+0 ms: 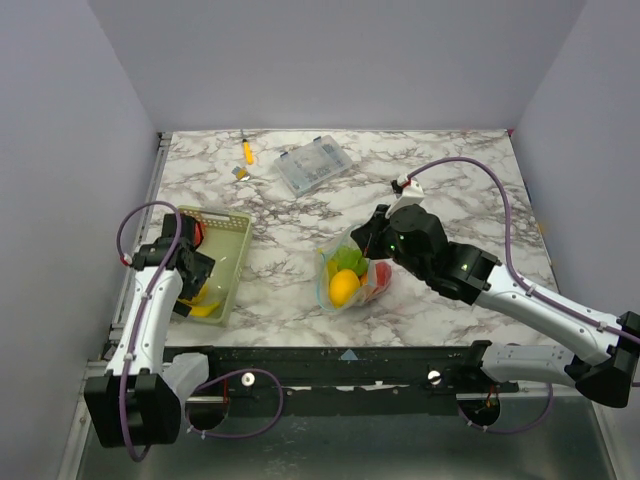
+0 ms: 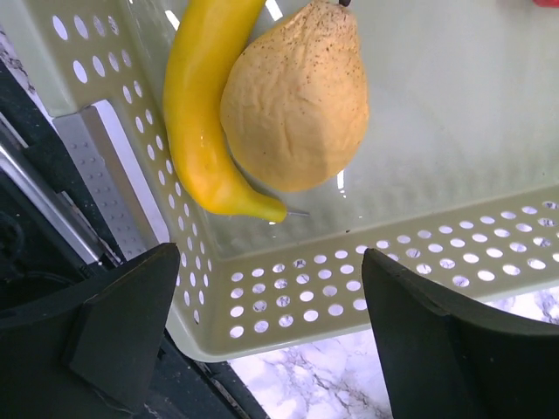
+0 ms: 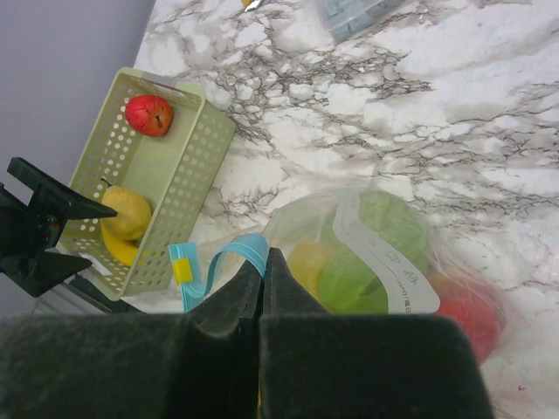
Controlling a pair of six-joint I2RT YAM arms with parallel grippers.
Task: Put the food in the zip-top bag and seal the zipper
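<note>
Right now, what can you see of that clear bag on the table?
The zip-top bag is clear, crinkly plastic with a white printed panel, lying on the marble table near its middle. Green, yellow and red toy food shows inside. Its light blue zipper curls loose, unsealed. The right gripper, shut, seems to pinch its edge.

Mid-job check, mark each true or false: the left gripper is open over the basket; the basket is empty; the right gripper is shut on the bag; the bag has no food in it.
1. The left gripper is open over the basket: true.
2. The basket is empty: false. A pear, a banana and a red apple lie in it.
3. The right gripper is shut on the zip-top bag: true, pinching its edge beside the blue zipper.
4. The bag holds no food: false. A green piece, a yellow piece and a red piece are inside.
</note>
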